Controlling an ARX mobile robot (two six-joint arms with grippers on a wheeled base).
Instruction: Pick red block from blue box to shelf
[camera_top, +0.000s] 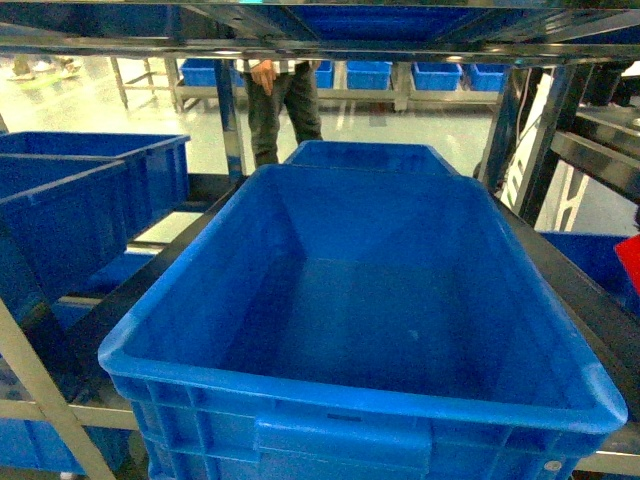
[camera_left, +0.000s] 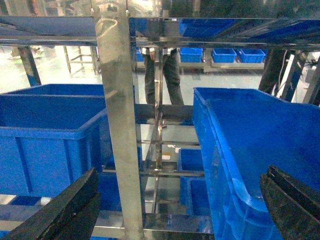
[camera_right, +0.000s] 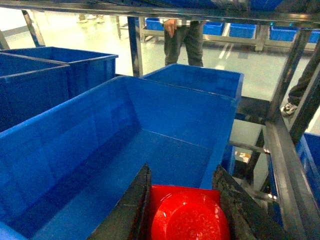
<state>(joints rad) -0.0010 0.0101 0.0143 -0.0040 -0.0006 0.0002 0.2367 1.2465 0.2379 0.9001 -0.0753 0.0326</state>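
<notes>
My right gripper (camera_right: 182, 172) is shut on the red block (camera_right: 187, 215), a bright red brick whose round stud faces the camera between the two dark fingers. In the head view only a sliver of the red block (camera_top: 630, 264) shows at the right edge, level with the crate's right rim. My left gripper (camera_left: 181, 172) is open with nothing between its fingers, facing a steel upright (camera_left: 117, 125) of the shelf (camera_top: 400, 48). The blue box is in view.
A deep dark-blue crate (camera_top: 200, 330) fills the shelf tier before me, with a second one (camera_top: 370, 155) behind it. More dark-blue crates (camera_top: 90, 190) stand at left. A person (camera_top: 283, 100) stands beyond the rack. Shelf rails (camera_right: 287, 165) run along the right.
</notes>
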